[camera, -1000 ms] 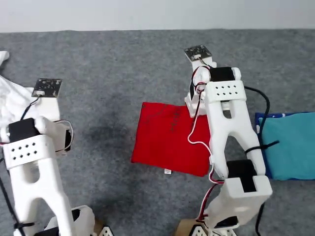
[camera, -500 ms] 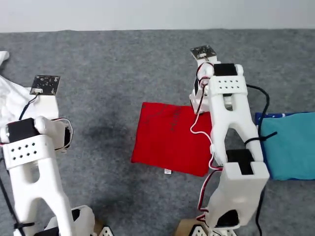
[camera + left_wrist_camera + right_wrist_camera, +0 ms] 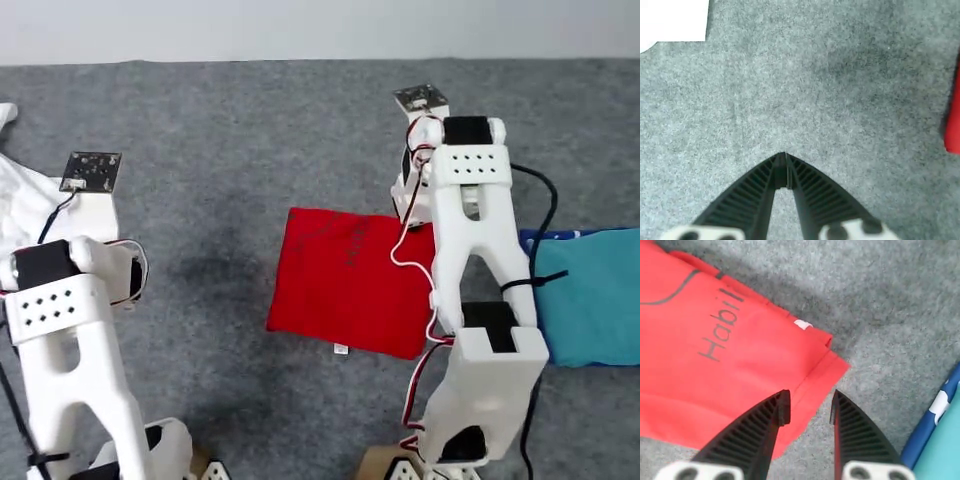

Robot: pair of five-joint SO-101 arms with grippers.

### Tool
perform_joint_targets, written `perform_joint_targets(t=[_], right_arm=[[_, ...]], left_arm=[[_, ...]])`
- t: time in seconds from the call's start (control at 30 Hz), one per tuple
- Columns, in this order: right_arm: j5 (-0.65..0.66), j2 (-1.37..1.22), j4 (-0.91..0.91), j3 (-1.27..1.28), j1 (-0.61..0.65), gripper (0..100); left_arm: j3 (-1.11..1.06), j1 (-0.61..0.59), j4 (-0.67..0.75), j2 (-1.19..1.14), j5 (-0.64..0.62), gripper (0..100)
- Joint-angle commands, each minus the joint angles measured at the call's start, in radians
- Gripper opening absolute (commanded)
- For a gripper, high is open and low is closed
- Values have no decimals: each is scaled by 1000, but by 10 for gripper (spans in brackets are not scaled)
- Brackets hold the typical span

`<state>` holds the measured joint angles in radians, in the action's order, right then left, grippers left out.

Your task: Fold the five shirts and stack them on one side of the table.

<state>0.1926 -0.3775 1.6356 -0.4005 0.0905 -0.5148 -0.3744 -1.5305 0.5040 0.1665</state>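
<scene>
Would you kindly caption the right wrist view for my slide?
Right end effector, open, over an edge of the folded red shirt.

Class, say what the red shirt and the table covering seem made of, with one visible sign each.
Red shirt: probably matte cloth; folded flat, stitched hem. Table covering: seemingly grey felt or short carpet; fuzzy, speckled surface.

A robotics lab bench: 2 white arms point(image 3: 70, 330) at a grey felt table point(image 3: 230, 140), bare wall point(image 3: 300, 30).

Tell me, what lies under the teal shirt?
A dark blue cloth pokes out along two edges of the teal shirt. The rest of it, and anything further beneath, is covered.
</scene>
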Motion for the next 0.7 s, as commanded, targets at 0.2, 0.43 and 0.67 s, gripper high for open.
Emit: perform_joint_targets(t=[0.2, 0.43, 0.67], right_arm=[[-31, -79, -5, -49, -19, 137], [-31, -145, -93, -49, -16, 117], [-29, -127, -101, -77, -18, 13]], left_arm=[[5, -3, 14, 18, 6, 3], [5, -3, 12, 20, 5, 3], [4, -3, 12, 18, 5, 3]])
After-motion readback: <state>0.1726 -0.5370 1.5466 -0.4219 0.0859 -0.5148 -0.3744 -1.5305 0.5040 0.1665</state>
